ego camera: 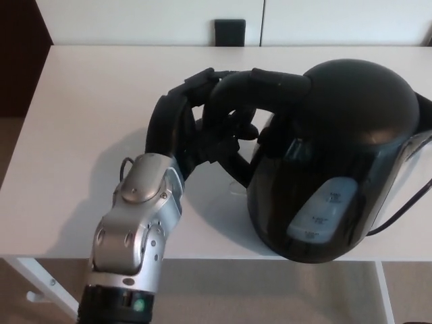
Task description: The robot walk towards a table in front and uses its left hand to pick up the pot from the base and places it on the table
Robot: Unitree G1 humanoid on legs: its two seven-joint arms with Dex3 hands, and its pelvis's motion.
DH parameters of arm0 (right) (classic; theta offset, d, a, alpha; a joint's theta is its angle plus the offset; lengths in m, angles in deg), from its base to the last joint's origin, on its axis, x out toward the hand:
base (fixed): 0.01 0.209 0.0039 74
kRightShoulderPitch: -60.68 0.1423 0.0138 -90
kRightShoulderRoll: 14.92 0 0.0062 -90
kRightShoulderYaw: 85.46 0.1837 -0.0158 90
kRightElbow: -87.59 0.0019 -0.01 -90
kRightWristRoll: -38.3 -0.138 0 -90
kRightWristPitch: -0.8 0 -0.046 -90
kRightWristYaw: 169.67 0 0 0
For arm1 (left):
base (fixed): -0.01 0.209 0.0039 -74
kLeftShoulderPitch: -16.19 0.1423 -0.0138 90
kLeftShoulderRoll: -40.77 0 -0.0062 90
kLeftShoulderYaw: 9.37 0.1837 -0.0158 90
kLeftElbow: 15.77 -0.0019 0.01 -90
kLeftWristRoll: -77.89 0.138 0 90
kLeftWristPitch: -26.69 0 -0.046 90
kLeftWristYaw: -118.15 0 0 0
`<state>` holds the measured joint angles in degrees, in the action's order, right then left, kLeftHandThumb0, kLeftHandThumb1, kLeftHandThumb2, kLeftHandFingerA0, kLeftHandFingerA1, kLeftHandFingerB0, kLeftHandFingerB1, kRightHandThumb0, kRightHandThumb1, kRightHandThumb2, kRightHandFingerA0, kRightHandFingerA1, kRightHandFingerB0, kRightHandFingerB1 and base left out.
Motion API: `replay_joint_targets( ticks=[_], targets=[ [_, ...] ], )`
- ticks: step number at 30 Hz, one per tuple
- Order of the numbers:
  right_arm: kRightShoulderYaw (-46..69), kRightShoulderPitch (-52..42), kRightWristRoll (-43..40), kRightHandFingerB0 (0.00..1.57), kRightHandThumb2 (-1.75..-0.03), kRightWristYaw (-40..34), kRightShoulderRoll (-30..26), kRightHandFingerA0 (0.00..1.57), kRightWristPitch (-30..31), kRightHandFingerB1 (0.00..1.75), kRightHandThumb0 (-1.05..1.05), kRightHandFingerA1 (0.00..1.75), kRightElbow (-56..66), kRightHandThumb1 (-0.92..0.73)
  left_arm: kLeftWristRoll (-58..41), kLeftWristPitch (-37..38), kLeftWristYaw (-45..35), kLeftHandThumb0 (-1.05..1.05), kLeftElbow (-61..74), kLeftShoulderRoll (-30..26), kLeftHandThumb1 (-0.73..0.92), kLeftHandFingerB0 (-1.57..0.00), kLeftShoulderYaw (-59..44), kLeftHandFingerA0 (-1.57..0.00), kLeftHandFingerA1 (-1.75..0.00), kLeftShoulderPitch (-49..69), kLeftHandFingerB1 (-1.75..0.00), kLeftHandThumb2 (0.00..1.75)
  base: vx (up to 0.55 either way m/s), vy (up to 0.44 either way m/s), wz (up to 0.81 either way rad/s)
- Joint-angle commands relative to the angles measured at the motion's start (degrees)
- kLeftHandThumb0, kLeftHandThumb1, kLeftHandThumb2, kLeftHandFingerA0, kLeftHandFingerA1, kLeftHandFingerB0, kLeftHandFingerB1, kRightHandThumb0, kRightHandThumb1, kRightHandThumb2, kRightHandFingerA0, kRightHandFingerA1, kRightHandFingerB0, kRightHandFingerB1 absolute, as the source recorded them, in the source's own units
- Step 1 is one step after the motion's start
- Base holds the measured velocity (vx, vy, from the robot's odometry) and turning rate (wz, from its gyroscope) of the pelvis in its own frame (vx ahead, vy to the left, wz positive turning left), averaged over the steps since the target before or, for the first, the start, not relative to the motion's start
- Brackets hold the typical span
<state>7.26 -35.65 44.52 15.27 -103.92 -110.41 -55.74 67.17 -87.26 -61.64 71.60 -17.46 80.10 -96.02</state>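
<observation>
my left robot hand (pixel 202 128) is closed around the handle (pixel 270 84) of the kettle (pixel 337 155). my black fingers wrap the handle from the left side and hold it tight. behind the robot hand you can see my silver wrist (pixel 138 216), coming up from the bottom of the view.

the kettle is black and shiny, with a round, smooth top. its handle curves out from the top toward the left. low on its side there is a pale blue window (pixel 324 209) with small dark marks on it. the marks are too small to read. the kettle looks big and close, and it fills the right half of the view, over the near right part of the worktop (pixel 94 101). i cannot tell if its bottom touches anything. a black cord (pixel 405 202) runs out from behind the kettle on the right.

the worktop is white and plain. a white leg (pixel 44 283) shows under its near left corner. at the far edge there is a small black square thing (pixel 229 32). behind it is a white wall (pixel 135 20). on the far left there is something dark brown (pixel 20 54). the floor (pixel 256 290) below is grey-brown.
</observation>
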Motion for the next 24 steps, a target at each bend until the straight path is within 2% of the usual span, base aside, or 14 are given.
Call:
replay_joint_targets(
  ticks=[1,5,6,9,10,11,14,15,17,18,19,23,24],
  targets=[
    [-0.1,0.2,0.1,0.56,-0.61,-0.1,-0.8,0.76,-0.7,0.42,-0.38,0.50,0.1,-0.66,-19.3,-10.0,5.6,-0.27,6.9,9.9,0.75,-0.70,-10.3,-0.92,-1.53,-2.3,-0.84,0.67,0.00,0.000,0.00],
    [0.0,0.6,-0.3,0.53,-0.59,0.5,-1.0,0.67,-0.2,0.40,-0.40,0.45,-0.3,-0.67,-25.6,-13.8,10.4,-0.29,9.3,12.1,0.77,-0.80,-14.6,-1.01,-1.45,-5.4,-0.78,0.67,0.00,0.000,0.00],
    [0.1,0.7,-0.4,0.53,-0.59,0.6,-0.9,0.69,0.0,0.40,-0.40,0.45,-0.4,-0.67,-26.3,-14.1,11.3,-0.24,9.9,12.0,0.84,-0.83,-15.1,-1.05,-1.42,-6.3,-0.86,0.67,0.00,0.000,0.00],
    [0.0,0.8,-0.4,0.53,-0.59,0.7,-0.9,0.69,-0.1,0.40,-0.40,0.45,-0.5,-0.68,-28.5,-14.6,13.0,-0.23,11.0,11.8,0.85,-0.83,-16.1,-1.06,-1.42,-7.9,-0.88,0.67,0.00,0.000,0.00],
    [0.2,0.7,-0.6,0.49,-0.82,0.7,-0.8,0.62,0.1,0.53,-0.45,0.58,-0.3,-0.56,-30.7,-15.0,14.0,-0.24,11.8,11.5,0.87,-0.78,-17.1,-1.05,-1.43,-8.9,-1.01,0.68,0.00,0.000,0.00],
    [0.3,0.7,-0.8,0.50,-0.82,0.7,-0.7,0.63,0.2,0.53,-0.44,0.59,-0.2,-0.55,-32.1,-15.3,15.2,-0.29,12.5,11.4,0.85,-0.73,-18.0,-1.00,-1.49,-9.8,-1.00,0.69,0.00,0.000,0.00],
    [-0.1,0.8,-0.3,0.49,-0.83,0.6,-0.9,0.65,-0.1,0.53,-0.45,0.59,-0.4,-0.56,-34.2,-16.2,17.6,-0.28,13.2,10.5,0.81,-0.71,-20.1,-0.98,-1.51,-12.2,-0.94,0.68,0.00,0.000,0.00],
    [0.0,1.0,-0.4,0.54,-0.60,0.7,-0.9,0.73,-0.3,0.41,-0.39,0.47,-0.7,-0.68,-34.4,-16.6,18.4,-0.29,13.3,10.0,0.79,-0.72,-20.8,-0.99,-1.49,-13.1,-0.87,0.67,0.00,0.000,0.00],
    [0.1,1.1,-0.6,0.55,-0.59,1.0,-0.9,0.73,-0.6,0.41,-0.39,0.47,-0.9,-0.68,-33.5,-17.1,18.1,-0.30,13.5,8.0,0.81,-0.72,-21.6,-1.01,-1.48,-14.6,-0.88,0.67,0.00,0.000,0.00],
    [0.2,1.1,-0.7,0.56,-0.59,1.1,-0.7,0.73,-0.3,0.41,-0.39,0.47,-0.6,-0.67,-33.6,-17.7,18.6,-0.30,13.7,6.4,0.83,-0.66,-22.6,-1.02,-1.48,-15.8,-0.97,0.68,0.00,0.000,0.00],
    [0.3,1.0,-0.9,0.56,-0.59,1.0,-0.6,0.73,0.0,0.41,-0.39,0.47,-0.1,-0.67,-34.0,-18.3,19.4,-0.30,13.8,5.3,0.83,-0.66,-23.5,-1.02,-1.48,-16.8,-0.97,0.68,0.00,0.000,0.00],
    [0.3,1.0,-0.9,0.56,-0.59,1.1,-0.6,0.73,0.1,0.41,-0.39,0.47,0.0,-0.67,-34.7,-19.0,20.2,-0.30,13.9,5.0,0.83,-0.66,-24.0,-1.02,-1.48,-17.2,-0.97,0.68,0.00,0.000,0.00],
    [0.3,1.3,-0.9,0.50,-0.81,1.0,-0.7,0.64,0.2,0.54,-0.42,0.59,-0.2,-0.56,-34.6,-19.8,19.1,-0.24,13.5,2.0,0.84,-0.71,-25.0,-0.98,-1.51,-17.8,-0.96,0.69,0.00,0.000,0.00]
  ],
)
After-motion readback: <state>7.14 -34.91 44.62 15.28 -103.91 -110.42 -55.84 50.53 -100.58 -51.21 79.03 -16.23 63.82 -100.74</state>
